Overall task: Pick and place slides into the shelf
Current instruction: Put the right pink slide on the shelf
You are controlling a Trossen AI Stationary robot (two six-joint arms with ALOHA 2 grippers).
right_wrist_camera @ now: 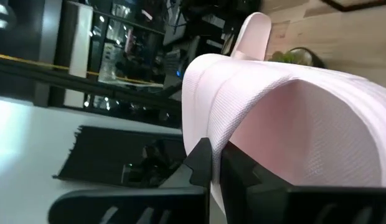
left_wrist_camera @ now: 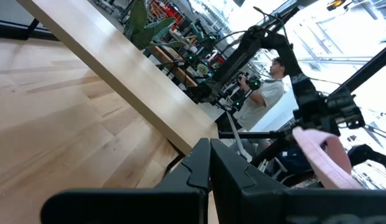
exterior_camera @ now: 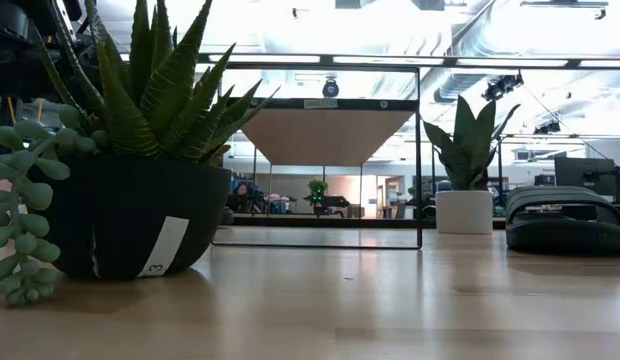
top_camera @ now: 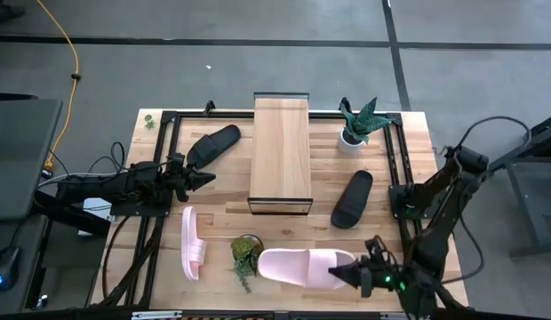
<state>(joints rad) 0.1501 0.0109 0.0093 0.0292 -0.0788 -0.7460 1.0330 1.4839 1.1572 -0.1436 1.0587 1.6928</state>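
Note:
My right gripper [top_camera: 354,274] is shut on a pale pink slide [top_camera: 302,267] over the table's near edge, beside a dark-potted plant [top_camera: 246,253]. The other pink slide [top_camera: 194,243] lies on the table near the left. One black slide [top_camera: 213,145] lies left of the shelf [top_camera: 280,151] and one [top_camera: 352,198] right of it, soles down. The shelf stands on its black frame at the table's middle, nothing on its plank. My left gripper [top_camera: 207,180] waits shut at the left, pointing level toward the shelf. My right gripper pinches the pink slide's wide strap [right_wrist_camera: 208,118] at its edge, between the two fingers. The fingers come about level from the table's right side. The slide reaches out from them toward the table's left, footbed up, lifted clear of the table.
A plant in a white pot [top_camera: 357,124] stands at the far right of the shelf. The dark pot [exterior_camera: 130,225] fills the low view's left. A black frame [top_camera: 169,133] runs along the table's edges. A person [left_wrist_camera: 268,87] stands beyond the table.

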